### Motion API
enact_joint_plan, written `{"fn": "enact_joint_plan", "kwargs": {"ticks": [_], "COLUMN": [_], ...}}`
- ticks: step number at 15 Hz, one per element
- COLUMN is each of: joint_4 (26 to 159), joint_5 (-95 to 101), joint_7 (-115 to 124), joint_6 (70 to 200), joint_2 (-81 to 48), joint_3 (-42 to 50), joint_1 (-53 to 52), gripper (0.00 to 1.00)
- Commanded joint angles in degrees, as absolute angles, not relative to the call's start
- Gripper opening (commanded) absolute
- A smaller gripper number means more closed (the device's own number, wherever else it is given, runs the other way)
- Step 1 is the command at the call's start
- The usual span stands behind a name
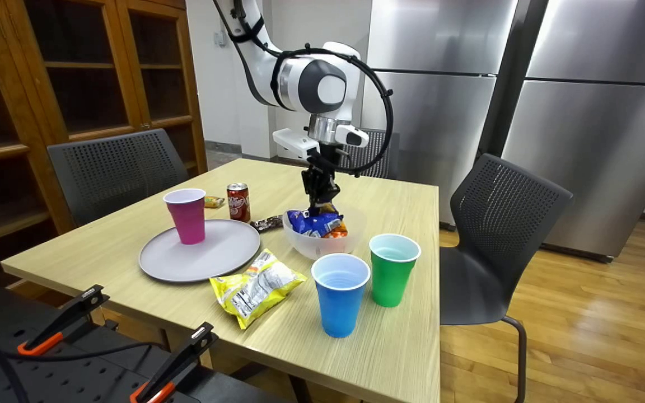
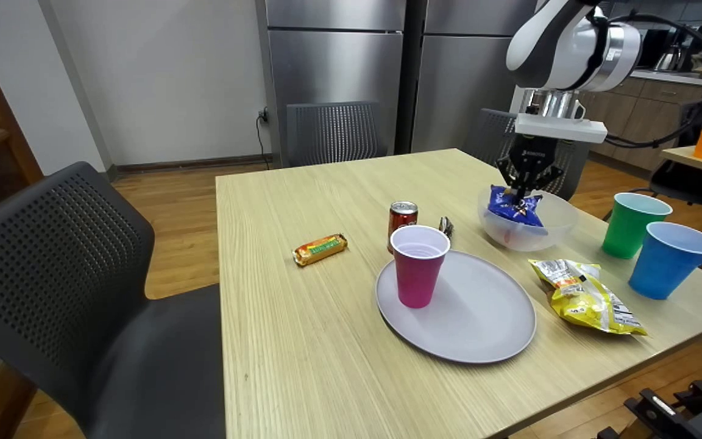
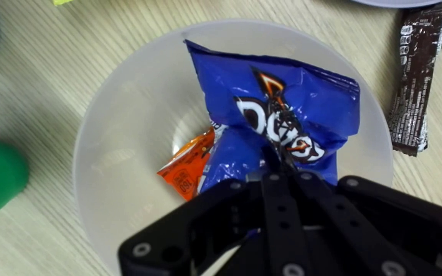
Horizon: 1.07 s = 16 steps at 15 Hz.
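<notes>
A blue Doritos bag point(image 3: 313, 101) lies in a translucent white bowl point(image 3: 125, 145), its top edge up against the bowl's wall in the wrist view. My gripper point(image 3: 280, 161) points down into the bowl, fingers together, and the film creases in toward the fingertips where they pinch the bag's front. Partly under the blue bag is an orange packet point(image 3: 188, 168). Both exterior views show the gripper point(image 1: 314, 210) low over the bowl point(image 2: 524, 239) with the blue bag point(image 2: 515, 210) at its tips. The fingertips themselves are mostly hidden in the bag's folds.
Close to the bowl stand a green cup point(image 1: 392, 274), a blue cup point(image 1: 340, 296) and a yellow chip bag point(image 1: 258, 285). A grey plate point(image 1: 227, 260) bears a pink cup point(image 1: 188, 218). Beyond are a soda can point(image 1: 238, 202), a dark-wrapped bar point(image 3: 416, 84) and a golden-wrapped bar point(image 2: 320, 249).
</notes>
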<state>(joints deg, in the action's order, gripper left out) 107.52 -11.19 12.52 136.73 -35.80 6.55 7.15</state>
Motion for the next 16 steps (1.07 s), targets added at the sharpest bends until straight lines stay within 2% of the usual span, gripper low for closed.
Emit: {"fn": "enact_joint_plan", "kwargs": {"ticks": [1, 4, 12, 16], "joint_4": [106.4, 106.8, 109.5, 111.5], "joint_5": [-10.2, -10.5, -10.8, -10.7], "joint_7": [12.4, 11.8, 9.9, 7.8], "joint_6": [134.7, 134.9, 136.6, 137.0], "joint_2": [-35.8, -35.0, -31.2, -28.8], "joint_3": [6.8, 6.7, 6.4, 6.2], "joint_1": [7.1, 7.4, 8.1, 8.3], "gripper": [0.22, 0.40, 0.99, 1.00]}}
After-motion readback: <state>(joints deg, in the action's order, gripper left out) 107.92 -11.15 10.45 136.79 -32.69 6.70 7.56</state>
